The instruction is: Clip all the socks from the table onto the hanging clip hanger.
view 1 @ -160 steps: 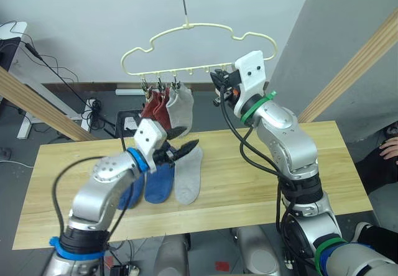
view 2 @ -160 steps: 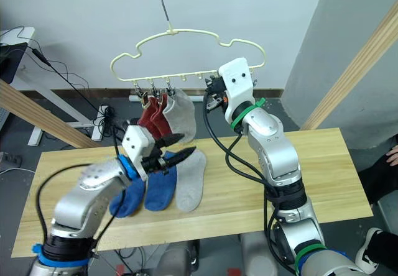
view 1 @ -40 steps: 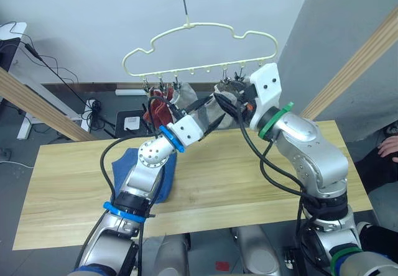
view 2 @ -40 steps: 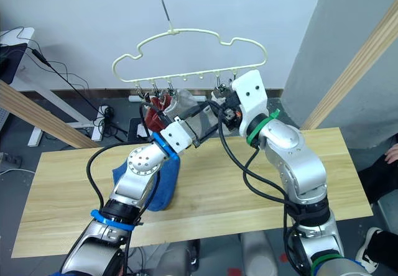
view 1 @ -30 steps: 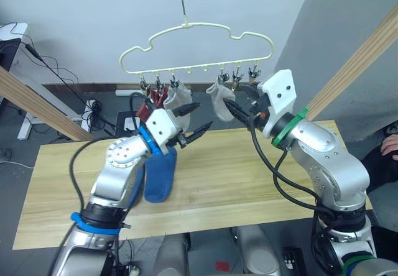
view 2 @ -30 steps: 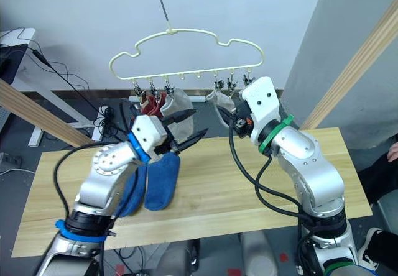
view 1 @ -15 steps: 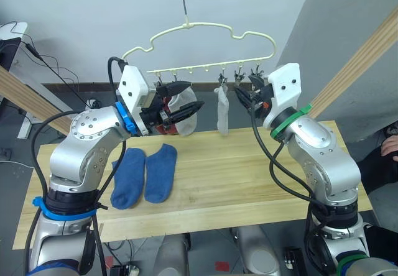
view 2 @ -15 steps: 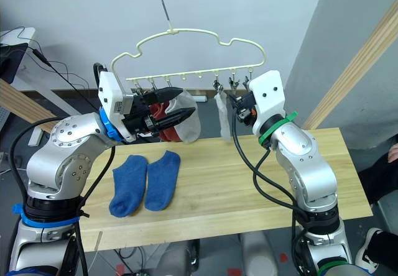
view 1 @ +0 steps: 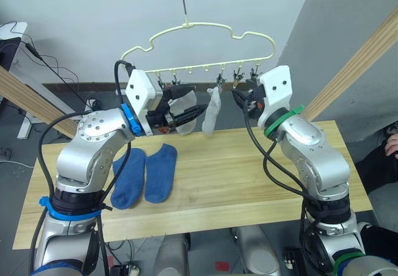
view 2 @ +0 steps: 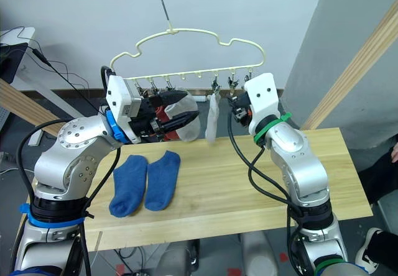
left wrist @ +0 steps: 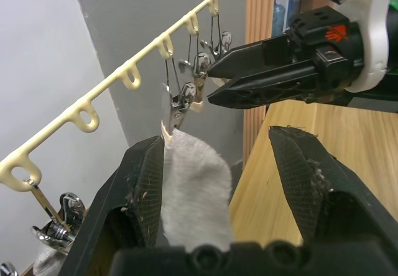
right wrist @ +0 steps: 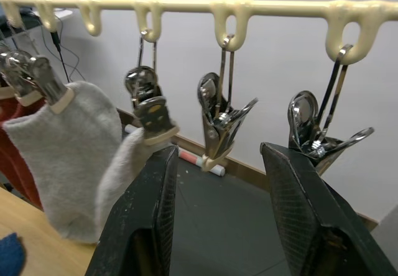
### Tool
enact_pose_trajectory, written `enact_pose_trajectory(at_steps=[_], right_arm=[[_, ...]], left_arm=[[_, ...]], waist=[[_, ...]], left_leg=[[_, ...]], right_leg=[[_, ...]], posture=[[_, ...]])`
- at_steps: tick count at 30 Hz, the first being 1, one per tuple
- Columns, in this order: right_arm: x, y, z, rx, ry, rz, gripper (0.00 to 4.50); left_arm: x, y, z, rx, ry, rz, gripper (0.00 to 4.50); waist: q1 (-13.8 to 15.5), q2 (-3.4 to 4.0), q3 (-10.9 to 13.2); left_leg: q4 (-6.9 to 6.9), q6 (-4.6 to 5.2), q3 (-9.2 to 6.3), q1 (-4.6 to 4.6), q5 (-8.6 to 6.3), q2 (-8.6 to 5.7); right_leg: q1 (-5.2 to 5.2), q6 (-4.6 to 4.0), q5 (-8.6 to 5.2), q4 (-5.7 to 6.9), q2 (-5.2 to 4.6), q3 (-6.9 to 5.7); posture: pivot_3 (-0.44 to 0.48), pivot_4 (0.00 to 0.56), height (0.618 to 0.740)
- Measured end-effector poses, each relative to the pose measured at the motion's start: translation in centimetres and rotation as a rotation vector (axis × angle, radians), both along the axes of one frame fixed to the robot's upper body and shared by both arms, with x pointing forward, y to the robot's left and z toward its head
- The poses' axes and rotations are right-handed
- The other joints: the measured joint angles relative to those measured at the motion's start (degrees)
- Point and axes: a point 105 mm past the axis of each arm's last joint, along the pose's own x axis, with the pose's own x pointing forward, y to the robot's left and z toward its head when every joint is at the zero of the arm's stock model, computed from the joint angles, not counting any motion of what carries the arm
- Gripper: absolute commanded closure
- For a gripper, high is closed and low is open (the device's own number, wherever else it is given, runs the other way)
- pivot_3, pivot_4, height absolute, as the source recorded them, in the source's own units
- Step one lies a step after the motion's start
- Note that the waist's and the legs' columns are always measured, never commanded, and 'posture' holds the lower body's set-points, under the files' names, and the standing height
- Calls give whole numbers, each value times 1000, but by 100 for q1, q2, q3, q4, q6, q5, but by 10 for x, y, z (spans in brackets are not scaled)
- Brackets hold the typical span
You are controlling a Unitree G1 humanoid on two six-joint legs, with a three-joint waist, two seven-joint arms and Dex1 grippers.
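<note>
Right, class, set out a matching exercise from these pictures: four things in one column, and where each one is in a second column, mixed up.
Column one:
1. blue socks
2. grey sock by the right hand
3. rust red socks
4. last two clips

Column two:
a. hanging bare at the right end of the clip hanger
b. lying side by side on the table
c. clipped up behind the left hand
d. dangling from the fourth clip, between the two hands

Pairs: 1-b, 2-d, 3-c, 4-a
</note>
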Motion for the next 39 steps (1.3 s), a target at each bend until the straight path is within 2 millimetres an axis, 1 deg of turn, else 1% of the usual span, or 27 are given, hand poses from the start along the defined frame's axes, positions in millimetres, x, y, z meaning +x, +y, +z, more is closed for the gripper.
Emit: enact_pose_trajectory(at_steps=[7, 23, 27, 31, 39], right_arm=[[5, 4, -2, 11, 11, 8, 2316], [8, 10, 3, 34, -16, 5, 2316], [11, 14, 0, 18, -13, 13, 2316], [12, 22, 0, 1, -15, 42, 2316], [16, 28, 2, 2, -23, 64, 2316]], left_arm=[[-1, 0, -1, 10, -2, -6, 1548], [1, -2, -1, 14, -25, 5, 1548], [1, -2, -2, 15, -27, 8, 1548], [2, -3, -2, 17, -28, 10, 1548], [2, -3, -3, 13, -26, 10, 1548]], waist=[[1, 0, 0], [1, 0, 0], [0, 0, 0], [-1, 0, 0], [0, 0, 0]], left_leg=[[0, 0, -1, -1, 0, 0], [0, -1, 0, 0, 0, 0], [0, -1, 0, 0, 0, 0], [0, -1, 0, 0, 0, 0], [0, -1, 0, 0, 0, 0]], right_leg=[[0, 0, 0, 0, 0, 0], [0, 0, 0, 1, 0, 0], [0, 0, 0, 2, 0, 0], [0, 0, 0, 2, 0, 0], [-1, -1, 0, 2, -1, 0]], posture=[[-162, 315, 740], [-165, 310, 740], [-163, 309, 740], [-159, 309, 740], [-153, 309, 740]])
